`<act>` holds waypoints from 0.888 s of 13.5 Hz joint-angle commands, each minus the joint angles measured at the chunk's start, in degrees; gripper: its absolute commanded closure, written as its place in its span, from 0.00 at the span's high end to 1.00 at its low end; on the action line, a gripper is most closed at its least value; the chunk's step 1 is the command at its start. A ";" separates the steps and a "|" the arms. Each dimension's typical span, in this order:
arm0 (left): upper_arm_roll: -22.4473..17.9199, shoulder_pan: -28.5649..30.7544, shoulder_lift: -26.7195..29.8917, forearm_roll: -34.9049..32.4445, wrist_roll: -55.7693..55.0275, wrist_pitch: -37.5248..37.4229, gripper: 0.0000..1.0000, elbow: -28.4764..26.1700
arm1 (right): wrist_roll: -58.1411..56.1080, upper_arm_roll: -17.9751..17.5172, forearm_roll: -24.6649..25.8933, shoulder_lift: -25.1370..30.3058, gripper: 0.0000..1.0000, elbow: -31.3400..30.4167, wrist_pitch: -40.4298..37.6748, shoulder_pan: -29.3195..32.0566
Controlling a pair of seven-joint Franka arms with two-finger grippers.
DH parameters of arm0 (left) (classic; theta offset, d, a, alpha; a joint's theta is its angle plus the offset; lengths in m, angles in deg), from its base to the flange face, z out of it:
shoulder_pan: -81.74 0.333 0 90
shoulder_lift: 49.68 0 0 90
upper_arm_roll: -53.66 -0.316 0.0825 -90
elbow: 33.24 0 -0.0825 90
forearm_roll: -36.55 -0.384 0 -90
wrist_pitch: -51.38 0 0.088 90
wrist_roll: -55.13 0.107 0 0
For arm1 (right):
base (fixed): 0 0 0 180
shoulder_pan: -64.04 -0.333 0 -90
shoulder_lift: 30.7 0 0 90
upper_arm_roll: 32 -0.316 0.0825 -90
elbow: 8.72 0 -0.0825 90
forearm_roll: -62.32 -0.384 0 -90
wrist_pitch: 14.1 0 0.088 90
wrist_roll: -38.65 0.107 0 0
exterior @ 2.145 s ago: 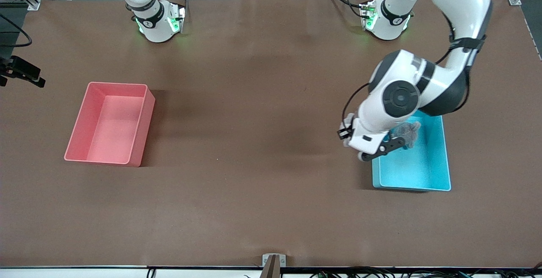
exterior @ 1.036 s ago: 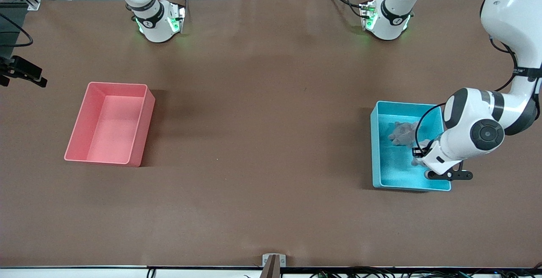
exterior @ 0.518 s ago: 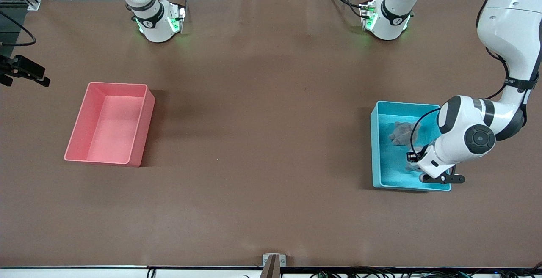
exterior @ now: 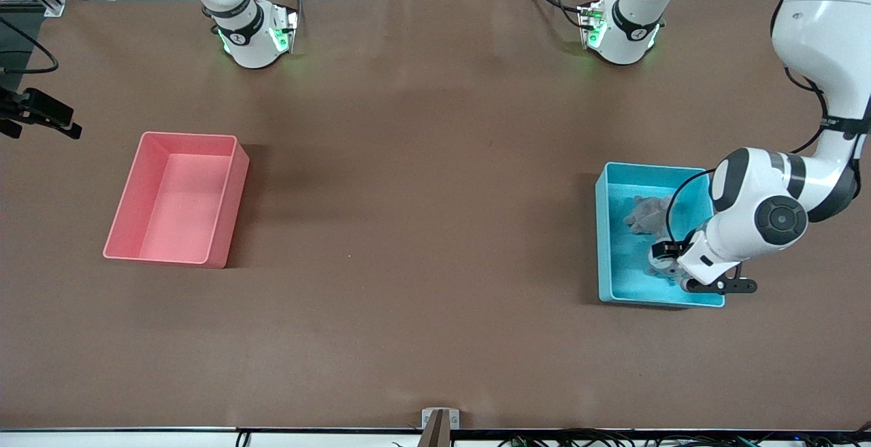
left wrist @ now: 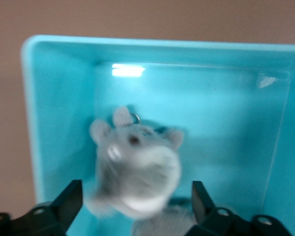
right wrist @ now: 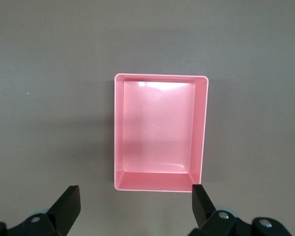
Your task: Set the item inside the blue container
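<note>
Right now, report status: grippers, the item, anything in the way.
Left gripper over the blue container, jaws open. Grey plush toy released between them, a second one already inside. Right gripper waits open above the pink bin. Nothing in the way.

Open tabletop (exterior: pixel 422 229) between pink bin (exterior: pixel 175 200) (walled) and blue container (exterior: pixel 602 229)

Both arms are holding their fingers spread.
The left arm is bending down at its end of the bench, left gripper (left wrist: pixel 136 206) pointing down, grasping nothing; the right gripper (right wrist: pixel 136 209) is hovering high, waiting.
</note>
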 commanded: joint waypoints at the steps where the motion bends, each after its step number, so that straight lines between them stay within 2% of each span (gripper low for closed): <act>1: 1.49 1.50 6.05 1.54 0.83 -5.17 1.00 -1.06 | -0.45 -0.06 -0.73 1.66 1.00 -1.62 0.04 -0.04; 4: 1.58 2.11 9.66 4.62 2.58 -7.28 1.00 -0.97 | -0.45 -0.06 -0.82 1.66 1.00 -1.61 -0.57 0.05; 9: 1.58 6.94 17.47 12.26 12.50 -14.31 1.00 -0.97 | -0.28 -0.06 -0.82 1.66 1.00 -1.61 -1.28 -1.71; 11: 0.79 7.30 21.78 16.13 15.15 -17.91 1.00 -0.88 | -0.28 -0.06 -0.91 1.75 1.00 -1.61 -1.45 -1.71; 12: -0.87 6.17 23.97 17.62 15.25 -19.32 1.00 -0.97 | -0.28 0.03 -0.91 1.75 1.00 -1.61 -1.63 -1.54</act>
